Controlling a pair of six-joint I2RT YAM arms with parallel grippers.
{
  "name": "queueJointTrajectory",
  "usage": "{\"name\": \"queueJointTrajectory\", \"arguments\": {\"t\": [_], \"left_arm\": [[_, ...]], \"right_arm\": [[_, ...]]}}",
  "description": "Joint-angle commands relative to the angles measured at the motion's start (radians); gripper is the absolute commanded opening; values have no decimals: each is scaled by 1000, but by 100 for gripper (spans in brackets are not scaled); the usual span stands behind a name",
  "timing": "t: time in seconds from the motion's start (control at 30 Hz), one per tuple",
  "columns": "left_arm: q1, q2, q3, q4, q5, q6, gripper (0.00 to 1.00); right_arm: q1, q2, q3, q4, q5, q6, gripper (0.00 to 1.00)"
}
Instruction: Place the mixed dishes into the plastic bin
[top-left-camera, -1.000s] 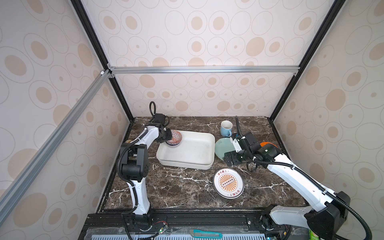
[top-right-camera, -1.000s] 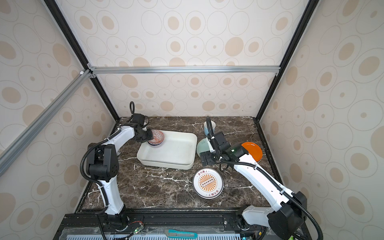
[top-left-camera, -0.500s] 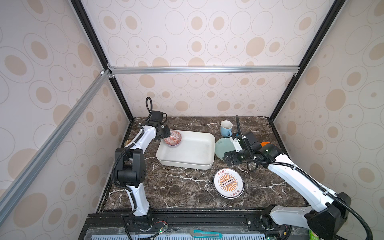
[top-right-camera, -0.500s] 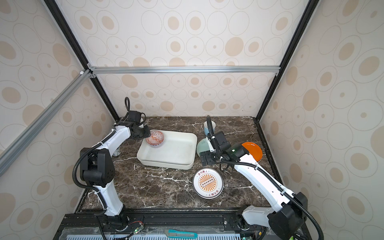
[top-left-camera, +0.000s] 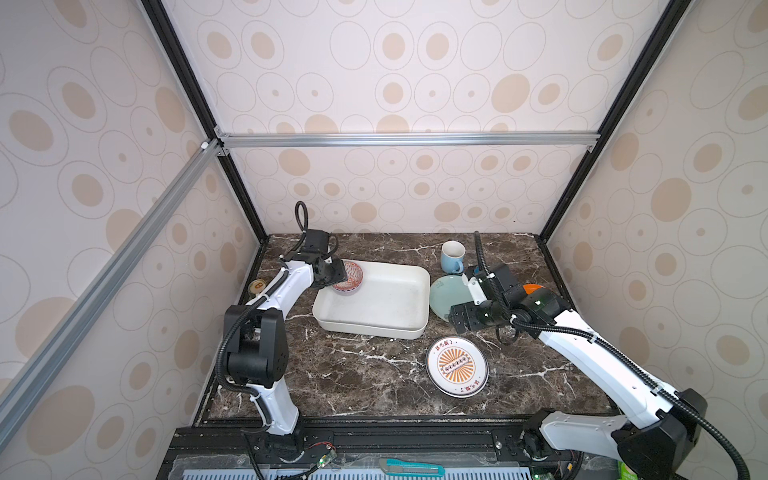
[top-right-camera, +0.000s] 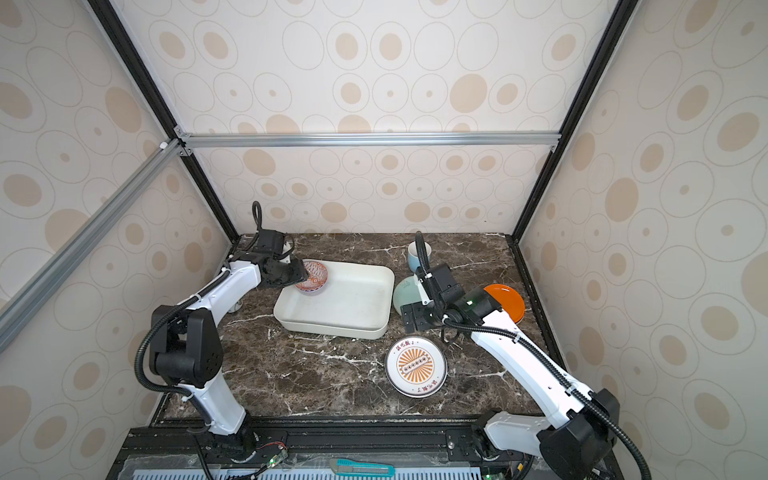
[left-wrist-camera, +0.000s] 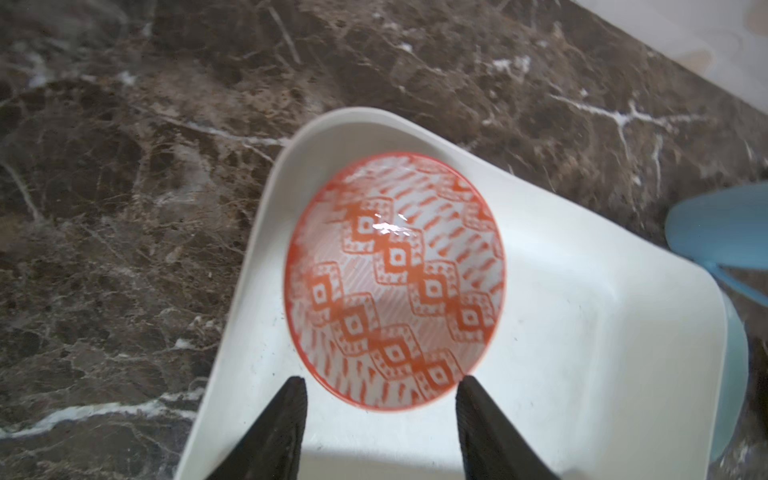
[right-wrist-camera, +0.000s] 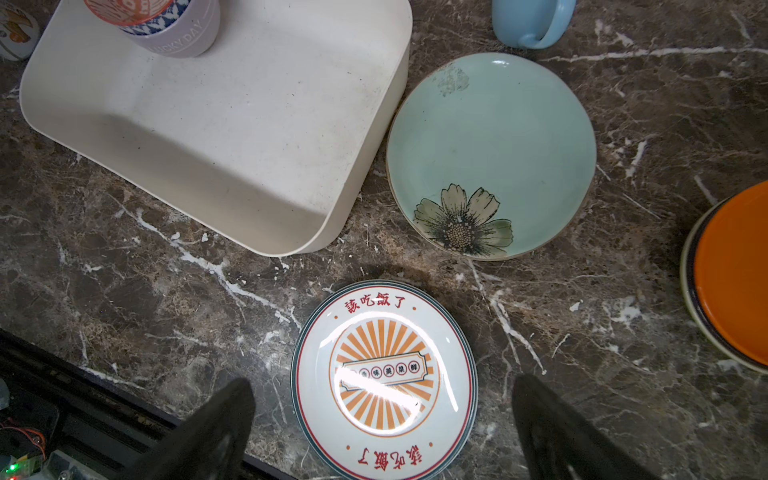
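The red-white patterned bowl (top-left-camera: 351, 277) (top-right-camera: 313, 276) (left-wrist-camera: 395, 282) sits in the far left corner of the white plastic bin (top-left-camera: 374, 307) (top-right-camera: 345, 303) (left-wrist-camera: 561, 332) (right-wrist-camera: 216, 124). In the right wrist view the red-white bowl (right-wrist-camera: 129, 10) is stacked in a lavender bowl (right-wrist-camera: 183, 37). My left gripper (top-left-camera: 332, 272) (top-right-camera: 297, 274) (left-wrist-camera: 381, 380) is open, its fingertips either side of the bowl's near rim. My right gripper (top-left-camera: 461, 322) (top-right-camera: 415, 318) (right-wrist-camera: 380, 399) hangs open and empty above the orange-sunburst plate (top-left-camera: 457, 365) (top-right-camera: 415, 365) (right-wrist-camera: 384, 378).
Right of the bin lie a teal floral plate (top-left-camera: 446, 297) (right-wrist-camera: 490, 153), a light-blue mug (top-left-camera: 452, 257) (right-wrist-camera: 528, 20) and an orange plate (top-right-camera: 505, 301) (right-wrist-camera: 735, 274). A small jar (top-left-camera: 257, 286) stands by the left wall. A black rail (top-left-camera: 374, 432) runs along the table's front.
My left gripper's jaws have spread apart and let go of the red-white bowl, which now rests in the bin. The right arm has not moved.
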Motion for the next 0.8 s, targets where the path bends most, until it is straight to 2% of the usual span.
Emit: {"name": "queueJointTrajectory", "arguments": {"t": [0.0,0.23,0.33,0.43,0.6,0.67,0.77], "left_arm": [[-111,-64,-6,-4,-7,19,63],[-296,-258,-203,77,-33,-50,66],[-345,-367,-329,170,11,-100,67],[-373,-449,-422,213,8,-125,68],[-405,-475,-544,265,56,-134,65],[-421,-472,-570,280,58,-134,61],[-435,-470,-602,311,61,-132,59]], "right_arm": [[-6,-50,-35,-36,26,19,100],[-6,-117,-154,-34,62,83,100],[-8,-149,-218,0,58,125,100],[-12,-165,-267,33,38,167,100],[-15,-163,-309,73,44,222,100],[-21,-157,-313,82,56,241,100],[-53,-154,-331,122,52,270,96]]}}
